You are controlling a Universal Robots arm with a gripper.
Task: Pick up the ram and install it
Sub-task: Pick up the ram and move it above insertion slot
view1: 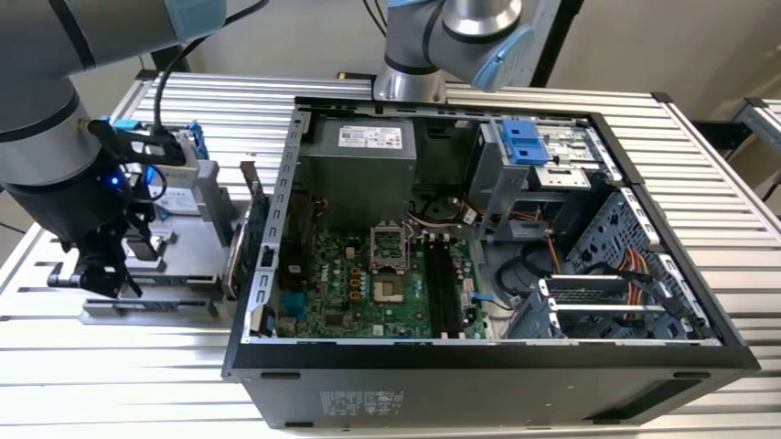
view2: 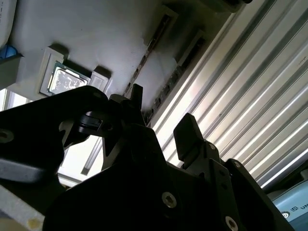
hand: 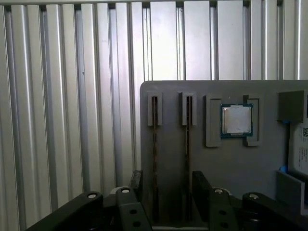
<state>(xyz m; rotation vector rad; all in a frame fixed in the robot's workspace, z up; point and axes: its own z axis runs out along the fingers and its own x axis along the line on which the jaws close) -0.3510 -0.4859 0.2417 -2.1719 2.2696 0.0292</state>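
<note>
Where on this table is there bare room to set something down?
Bare table slats: the exterior view's lower left, beside the gray holder, and the strip at the exterior view's right of the computer case. Crowded: the holder, with ram sticks and open claw over it, and inside the case.

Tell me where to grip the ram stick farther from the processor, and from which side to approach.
Pinch the ram across its two flat faces, near mid-length of the exposed top edge, coming straight down. It stands on edge in a narrow slot of the gray holder, so only that edge is likely reachable.
</note>
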